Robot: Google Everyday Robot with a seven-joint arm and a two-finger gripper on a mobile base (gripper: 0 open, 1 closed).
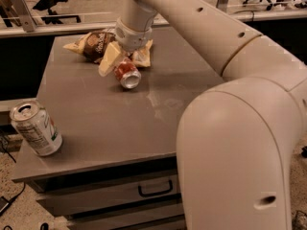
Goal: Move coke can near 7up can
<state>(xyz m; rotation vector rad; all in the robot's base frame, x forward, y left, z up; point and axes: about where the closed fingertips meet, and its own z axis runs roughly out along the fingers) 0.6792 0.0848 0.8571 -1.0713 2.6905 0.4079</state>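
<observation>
while coke can [128, 75] lies tipped | gripper [123, 66] wide astride it | 7up can [36, 128] far

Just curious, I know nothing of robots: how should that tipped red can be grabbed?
Probably around its curved middle, from above: the red can lies on its side on the table, silver end toward the camera. The hand hangs right over it, in front of the chip bag.

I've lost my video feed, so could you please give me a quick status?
Gripper open, far side, straddling coke can. It lies on its side beside chip bag. 7up can upright, near-left corner.
</observation>
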